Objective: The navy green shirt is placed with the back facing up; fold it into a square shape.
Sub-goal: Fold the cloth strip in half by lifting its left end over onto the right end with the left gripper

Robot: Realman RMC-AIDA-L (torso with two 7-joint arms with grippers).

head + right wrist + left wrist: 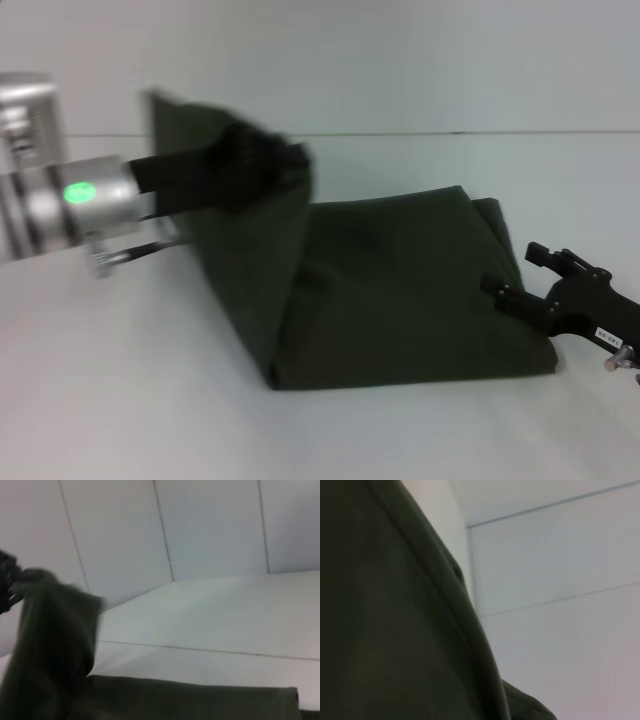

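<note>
- Olive cotton: the navy green shirt [400, 290], its left flap lifted, pinched by my left gripper [262, 165].
- My right gripper [520, 275], spread, rests at the shirt's right edge; the fold travels rightward.

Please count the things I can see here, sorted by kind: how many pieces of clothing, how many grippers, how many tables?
Clothing: 1, the navy green shirt, its left side lifted up.
Grippers: 2, the left gripper raised with the cloth, the right gripper at the shirt's right edge.
Tables: 1, the white table.
Total: 4.
</note>
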